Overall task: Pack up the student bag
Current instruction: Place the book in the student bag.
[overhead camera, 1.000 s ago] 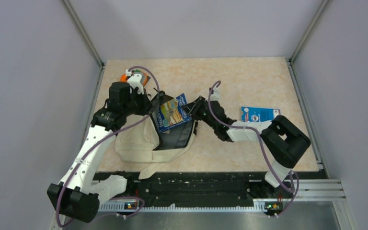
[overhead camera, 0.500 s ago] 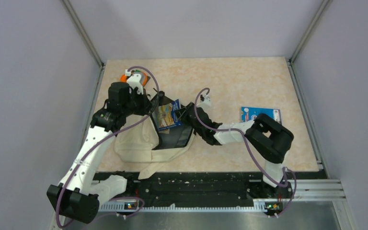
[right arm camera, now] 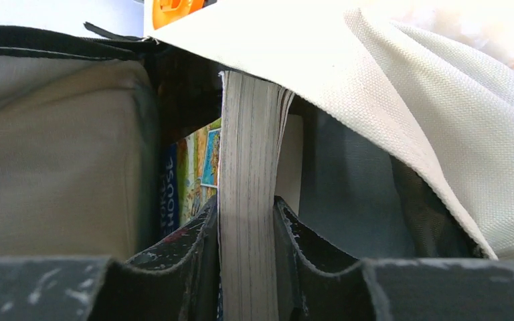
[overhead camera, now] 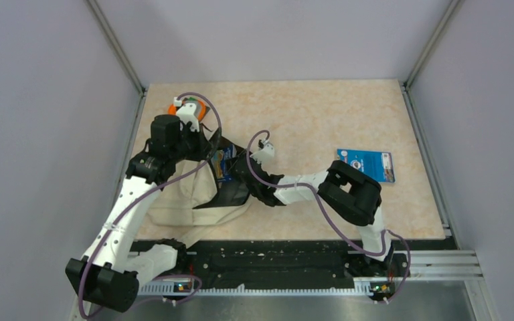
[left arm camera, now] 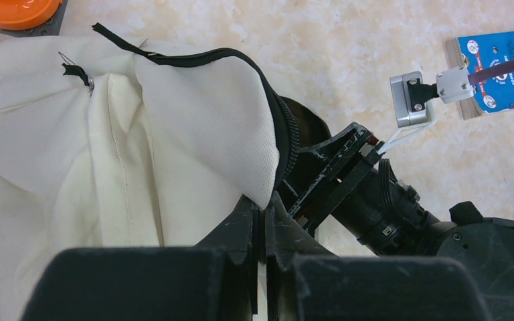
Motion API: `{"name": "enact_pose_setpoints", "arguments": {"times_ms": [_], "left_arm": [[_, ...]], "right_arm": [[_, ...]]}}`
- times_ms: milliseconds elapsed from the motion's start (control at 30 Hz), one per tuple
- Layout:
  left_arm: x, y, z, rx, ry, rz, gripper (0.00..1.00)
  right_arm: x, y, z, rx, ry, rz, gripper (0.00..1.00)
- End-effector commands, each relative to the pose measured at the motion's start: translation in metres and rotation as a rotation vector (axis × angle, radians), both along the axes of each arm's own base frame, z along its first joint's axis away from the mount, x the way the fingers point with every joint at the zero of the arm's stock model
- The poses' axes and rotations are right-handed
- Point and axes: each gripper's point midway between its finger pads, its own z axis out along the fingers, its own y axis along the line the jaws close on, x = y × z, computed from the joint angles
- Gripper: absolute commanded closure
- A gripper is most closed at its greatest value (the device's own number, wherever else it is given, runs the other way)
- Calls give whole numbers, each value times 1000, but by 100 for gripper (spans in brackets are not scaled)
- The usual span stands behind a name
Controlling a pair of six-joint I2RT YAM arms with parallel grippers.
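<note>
1. The left gripper [left arm camera: 262, 204] is pinched together on the rim of the bag [overhead camera: 187, 200] and lifts its mouth.
2. The right gripper [right arm camera: 246, 224] is clamped on a book [right arm camera: 249, 134], which stands edge-on in the open mouth.
3. The bag is cream cloth with black zipper trim. It lies at the near left of the table [overhead camera: 321, 114].
4. There is one bag and three books. The second book [overhead camera: 366, 164], blue, lies flat at the right.
</note>
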Motion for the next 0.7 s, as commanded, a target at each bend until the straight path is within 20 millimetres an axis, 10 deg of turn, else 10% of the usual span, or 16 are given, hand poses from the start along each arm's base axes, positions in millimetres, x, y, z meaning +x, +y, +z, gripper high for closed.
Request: {"name": "enact_pose_setpoints", "arguments": {"times_ms": [0, 200, 667], "left_arm": [[7, -3, 31, -44, -124, -5, 100], [7, -4, 33, -48, -129, -6, 100], [7, -6, 32, -56, -124, -16, 100]], "right_arm": [[-18, 5, -10, -107, -7, 62, 60], [-29, -6, 0, -148, -42, 132, 28], [-40, -8, 13, -122, -77, 194, 52]]}}
